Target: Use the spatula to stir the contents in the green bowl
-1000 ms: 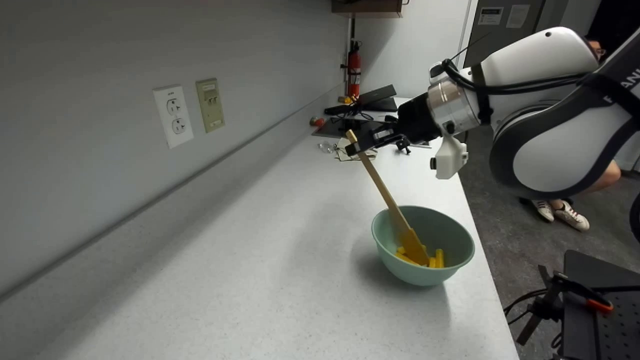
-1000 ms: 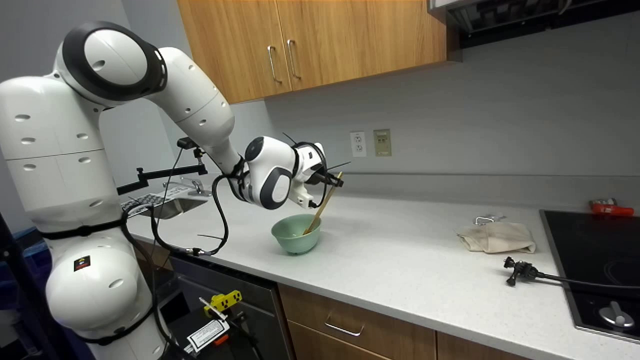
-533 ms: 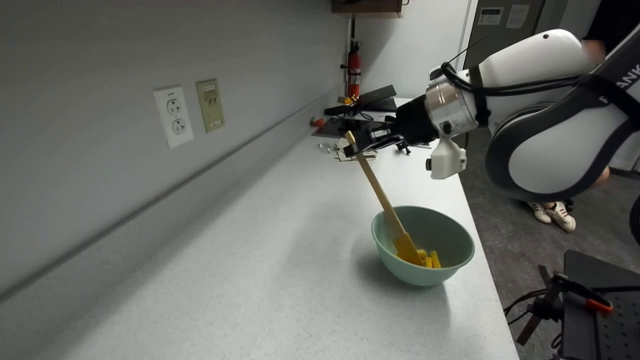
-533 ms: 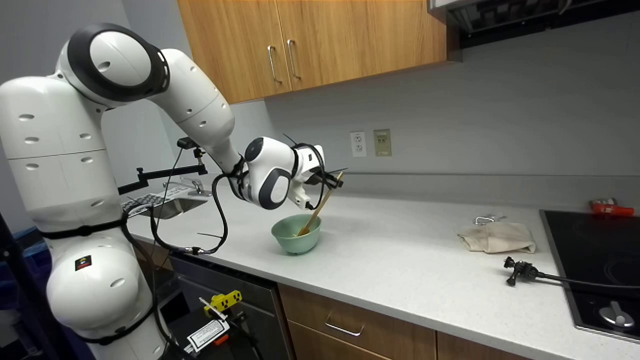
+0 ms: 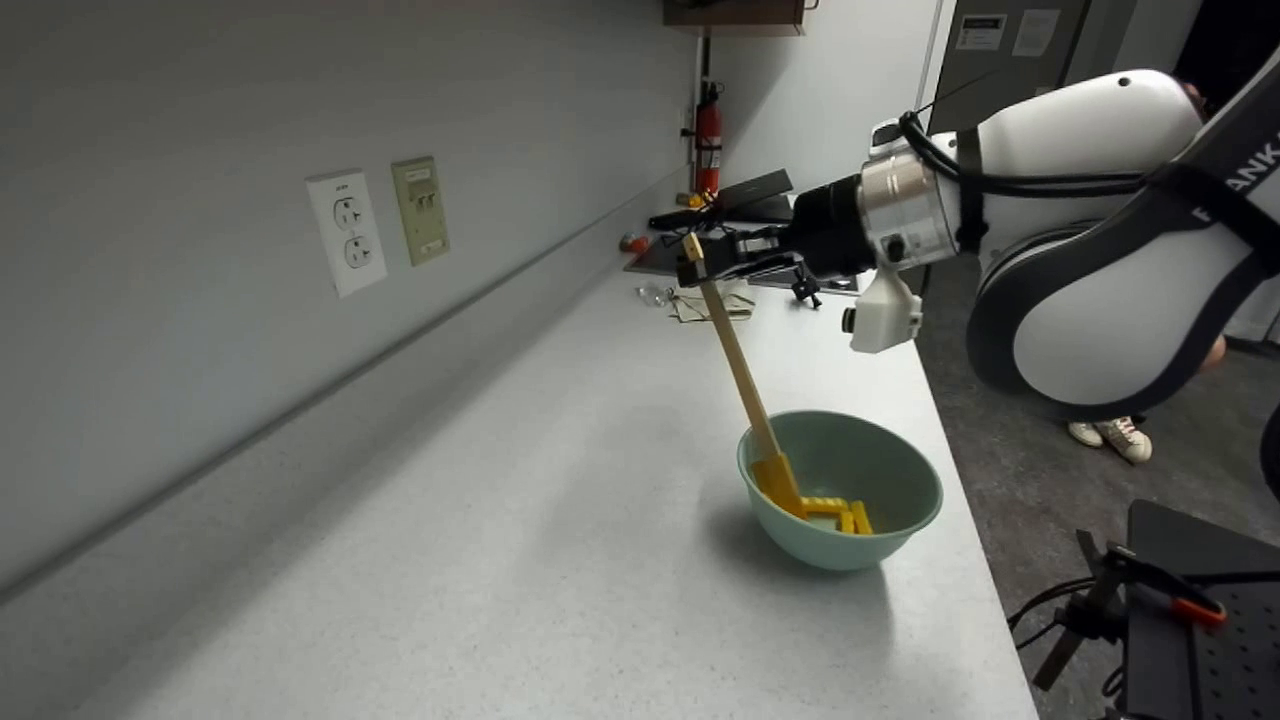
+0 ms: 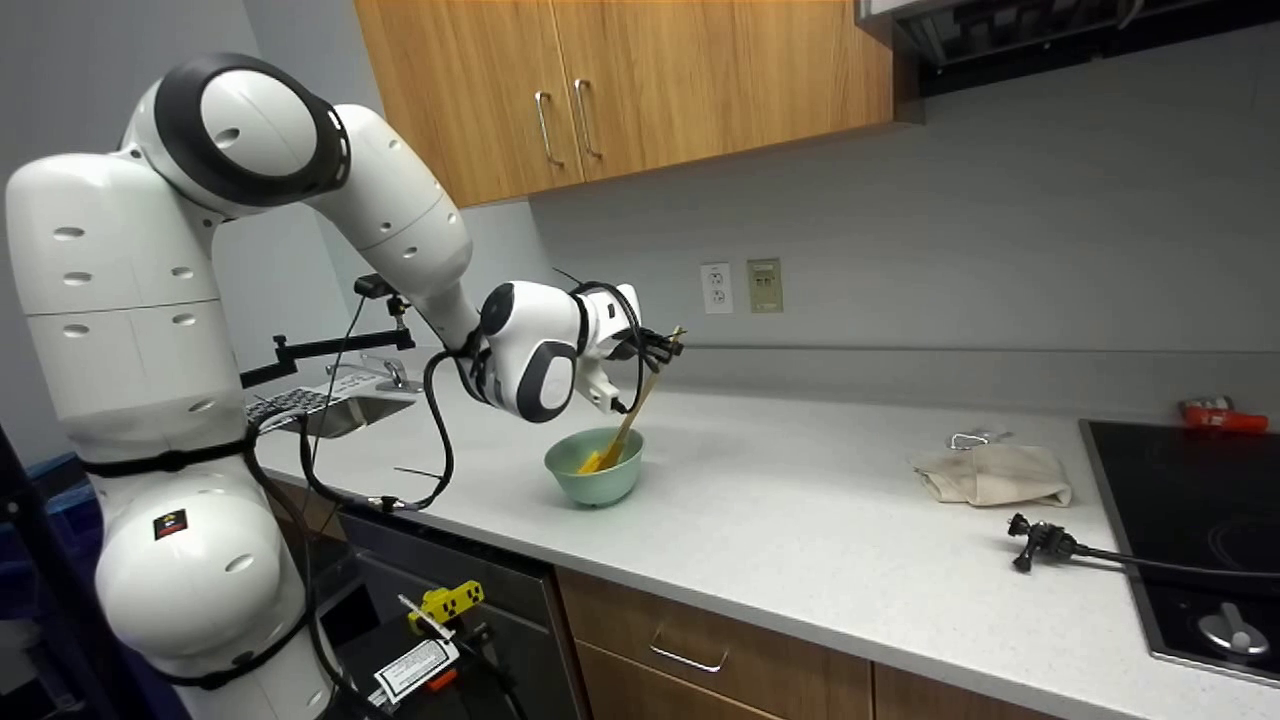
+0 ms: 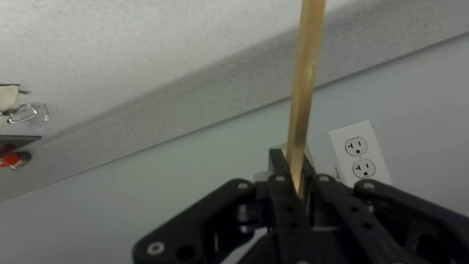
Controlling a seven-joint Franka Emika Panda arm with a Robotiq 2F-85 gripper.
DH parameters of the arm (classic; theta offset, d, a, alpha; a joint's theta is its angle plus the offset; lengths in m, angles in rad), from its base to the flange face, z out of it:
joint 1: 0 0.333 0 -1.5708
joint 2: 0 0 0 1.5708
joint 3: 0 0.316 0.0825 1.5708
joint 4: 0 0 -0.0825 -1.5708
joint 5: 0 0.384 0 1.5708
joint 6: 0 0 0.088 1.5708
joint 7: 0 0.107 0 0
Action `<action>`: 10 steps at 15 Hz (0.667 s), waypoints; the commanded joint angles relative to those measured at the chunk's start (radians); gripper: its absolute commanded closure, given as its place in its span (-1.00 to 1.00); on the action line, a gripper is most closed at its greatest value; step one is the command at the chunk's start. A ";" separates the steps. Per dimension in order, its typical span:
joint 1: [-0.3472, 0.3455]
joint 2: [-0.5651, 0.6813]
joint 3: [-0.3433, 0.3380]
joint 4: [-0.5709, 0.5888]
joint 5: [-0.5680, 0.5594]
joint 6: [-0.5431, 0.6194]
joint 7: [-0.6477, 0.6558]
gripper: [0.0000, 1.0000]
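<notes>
My pincer [image 5: 693, 264], above and outside the green bowl [image 5: 835, 552], is closed to a narrow gap around the spatula [image 5: 737, 365], gripping it close to the handle's upper end. The spatula's long axis stands steeply tilted in both exterior views: handle end pointing up and out past the bowl's rim, yellow blade [image 5: 778, 485] pointing down inside the bowl. Yellow contents [image 5: 826, 506] low in the bowl, just beside the blade; contact unclear.

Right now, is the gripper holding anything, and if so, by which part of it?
Yes, the spatula: the gripper is closed on its wooden handle, near the upper end, the other end down in the green bowl.
</notes>
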 commanded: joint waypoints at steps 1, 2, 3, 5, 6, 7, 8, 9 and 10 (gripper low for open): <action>0.006 0.002 -0.004 0.000 -0.037 0.053 -0.027 0.96; 0.004 -0.002 -0.006 -0.003 -0.052 0.051 -0.035 0.96; 0.002 -0.006 -0.008 -0.006 -0.068 0.046 -0.045 0.96; -0.004 -0.011 -0.014 -0.011 -0.110 0.045 -0.070 0.96; -0.008 -0.014 -0.018 -0.016 -0.139 0.043 -0.085 0.96; -0.011 -0.017 -0.022 -0.021 -0.166 0.041 -0.101 0.96; -0.015 -0.018 -0.027 -0.027 -0.194 0.036 -0.118 0.96; -0.017 -0.018 -0.030 -0.032 -0.209 0.029 -0.130 0.96; -0.017 -0.019 -0.032 -0.036 -0.208 0.014 -0.138 0.96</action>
